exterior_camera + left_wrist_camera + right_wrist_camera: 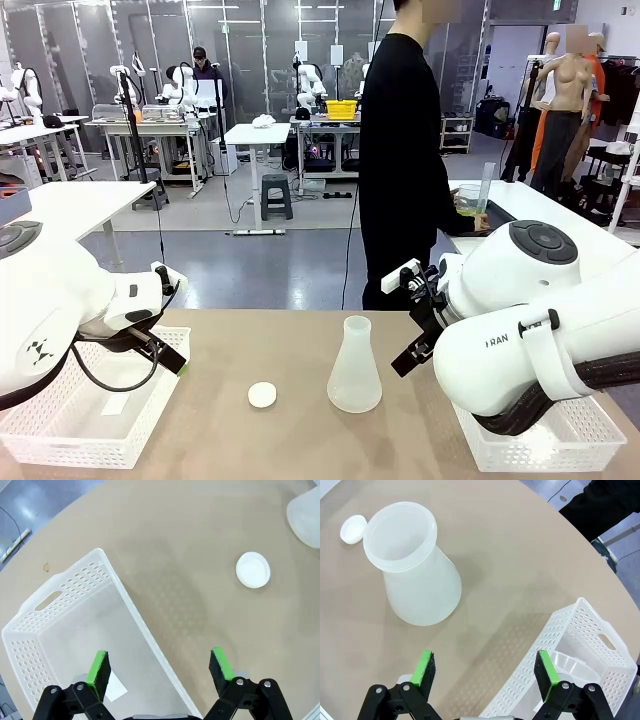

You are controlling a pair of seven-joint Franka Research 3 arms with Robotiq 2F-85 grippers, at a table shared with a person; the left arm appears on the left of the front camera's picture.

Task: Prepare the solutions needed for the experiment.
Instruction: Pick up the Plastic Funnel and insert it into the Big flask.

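Left claw (160, 662) and right claw (487, 664) stood apart, the right one near the flask (417, 580), judged empty, light and slick, best gripped at its narrow neck.

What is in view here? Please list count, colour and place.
conical flask: 1, frosted white, upright mid-table, mouth open
round cap: 1, white, on table left of the flask, apart
left basket: 1, white perforated, near left corner
right basket: 1, white perforated, near right corner
dish: 1, translucent white, inside right basket
table: 1, tan
person: 1, black top, far side
left gripper: 1, black and green, open, empty, over left basket's rim
right gripper: 1, same, open, empty, between flask and right basket
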